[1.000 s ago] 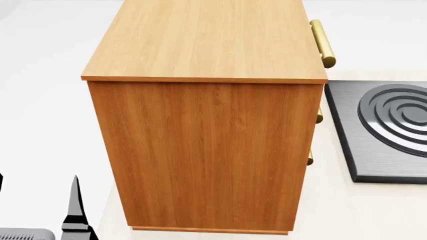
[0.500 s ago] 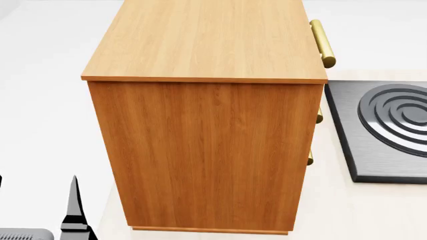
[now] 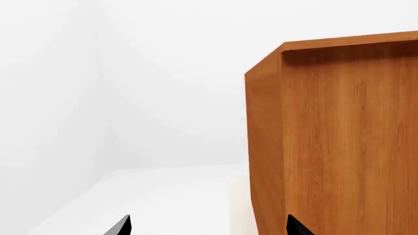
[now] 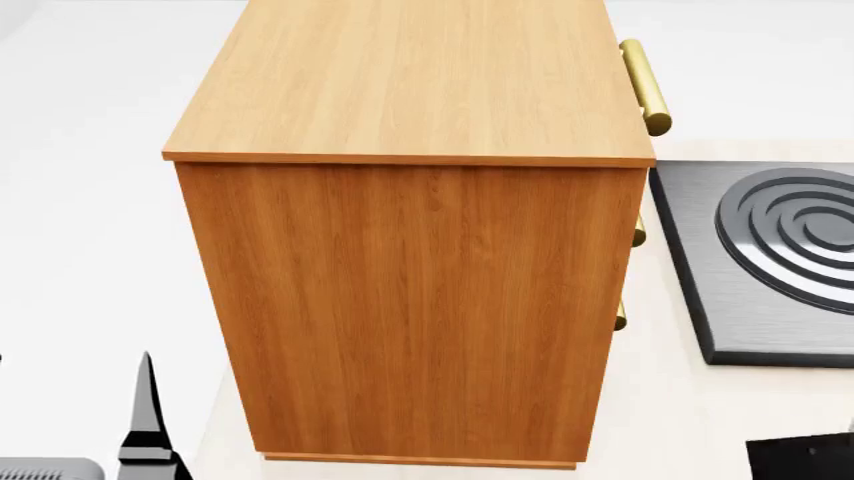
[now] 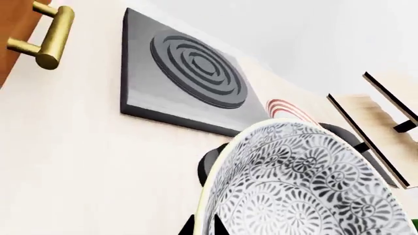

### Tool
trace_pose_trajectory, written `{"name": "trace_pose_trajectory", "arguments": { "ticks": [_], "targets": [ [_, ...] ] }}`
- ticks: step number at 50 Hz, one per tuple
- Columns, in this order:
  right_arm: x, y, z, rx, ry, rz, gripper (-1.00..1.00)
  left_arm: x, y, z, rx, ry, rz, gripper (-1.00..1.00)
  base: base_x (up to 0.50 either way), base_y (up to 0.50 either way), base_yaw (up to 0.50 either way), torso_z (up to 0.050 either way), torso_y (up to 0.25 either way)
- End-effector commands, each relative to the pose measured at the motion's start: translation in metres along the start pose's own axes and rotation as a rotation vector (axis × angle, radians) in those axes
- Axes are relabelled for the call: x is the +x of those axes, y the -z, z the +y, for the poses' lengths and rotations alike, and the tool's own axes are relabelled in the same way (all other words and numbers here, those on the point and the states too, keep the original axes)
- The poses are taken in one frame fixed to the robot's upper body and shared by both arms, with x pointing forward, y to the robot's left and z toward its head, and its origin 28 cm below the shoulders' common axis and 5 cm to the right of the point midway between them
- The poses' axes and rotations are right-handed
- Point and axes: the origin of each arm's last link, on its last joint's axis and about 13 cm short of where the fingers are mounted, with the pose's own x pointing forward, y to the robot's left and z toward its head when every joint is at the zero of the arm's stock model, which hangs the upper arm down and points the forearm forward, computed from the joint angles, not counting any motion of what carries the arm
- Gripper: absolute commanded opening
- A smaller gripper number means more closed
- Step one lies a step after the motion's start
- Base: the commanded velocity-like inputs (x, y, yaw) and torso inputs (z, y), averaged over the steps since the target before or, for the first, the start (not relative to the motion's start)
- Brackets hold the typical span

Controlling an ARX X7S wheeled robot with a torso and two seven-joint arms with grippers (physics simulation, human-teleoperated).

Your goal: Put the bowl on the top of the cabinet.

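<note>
The bowl [image 5: 300, 186], white with a dense grey leaf pattern, fills the near part of the right wrist view, tilted on edge. My right gripper [image 5: 203, 226] is shut on the bowl's rim, one fingertip on each side of it. The orange-brown cabinet [image 4: 414, 300] stands in the middle of the head view, its lighter top [image 4: 414, 80] bare. My left gripper [image 3: 209, 227] is open, close to the cabinet's side [image 3: 339, 137], with nothing between its fingers. One left finger [image 4: 144, 420] shows low in the head view. The bowl is out of the head view.
A black burner plate [image 4: 774, 260] lies on the counter right of the cabinet, past the brass handles [image 4: 645, 85]. Beyond the bowl are a white plate with red rim rings [image 5: 287, 108] and a pale wooden rack [image 5: 379, 127]. A dark part of the right arm [image 4: 801, 458] shows at the head view's lower right.
A dark part of the right arm has come into the head view's lower right corner. The left finger has sunk slightly. The cabinet has not moved.
</note>
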Motion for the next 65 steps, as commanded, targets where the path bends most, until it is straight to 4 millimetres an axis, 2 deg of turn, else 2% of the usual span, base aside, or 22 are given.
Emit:
{"name": "trace_pose_trajectory", "arguments": {
  "ticks": [1,9,16,22,35,44,54,56,65],
  "targets": [
    [-0.014,-0.055,-0.021,0.007,0.021,-0.084,-1.0,0.0,-0.001,0.0,-0.003,-0.001,-0.001,1.0,0.0,0.0,0.0,0.0,0.0],
    [-0.03,-0.107,-0.037,-0.009,0.014,-0.157,-1.0,0.0,-0.001,0.001,-0.008,-0.001,0.001,1.0,0.0,0.0,0.0,0.0,0.0],
    [-0.047,-0.153,-0.042,-0.03,0.004,-0.237,-1.0,0.0,-0.001,0.001,-0.005,-0.004,0.001,1.0,0.0,0.0,0.0,0.0,0.0],
    [-0.057,-0.182,-0.044,-0.045,0.008,-0.282,-1.0,0.0,-0.002,0.002,-0.004,-0.007,-0.001,1.0,0.0,0.0,0.0,0.0,0.002],
    [-0.076,-0.226,-0.047,-0.076,-0.006,-0.334,-1.0,0.001,0.0,0.001,0.003,-0.006,0.003,1.0,0.0,0.0,0.0,0.0,0.0],
    [-0.096,-0.266,-0.05,-0.06,-0.02,-0.384,-1.0,0.0,0.001,0.001,0.004,-0.007,0.006,1.0,0.0,0.0,0.0,0.0,0.001],
    [-0.113,-0.288,-0.046,-0.07,-0.044,-0.406,-1.0,0.0,0.0,0.001,0.004,-0.004,0.003,1.0,0.0,0.0,0.0,0.0,0.0],
    [-0.118,-0.293,-0.041,-0.092,-0.056,-0.408,-1.0,0.0,-0.001,0.001,0.003,-0.002,0.001,1.0,0.0,0.0,0.0,0.0,0.0],
    [-0.126,-0.309,-0.035,-0.06,-0.115,-0.371,-1.0,0.0,-0.003,0.002,0.001,-0.005,0.0,1.0,0.0,0.0,0.0,0.0,0.0]
  ]
}}
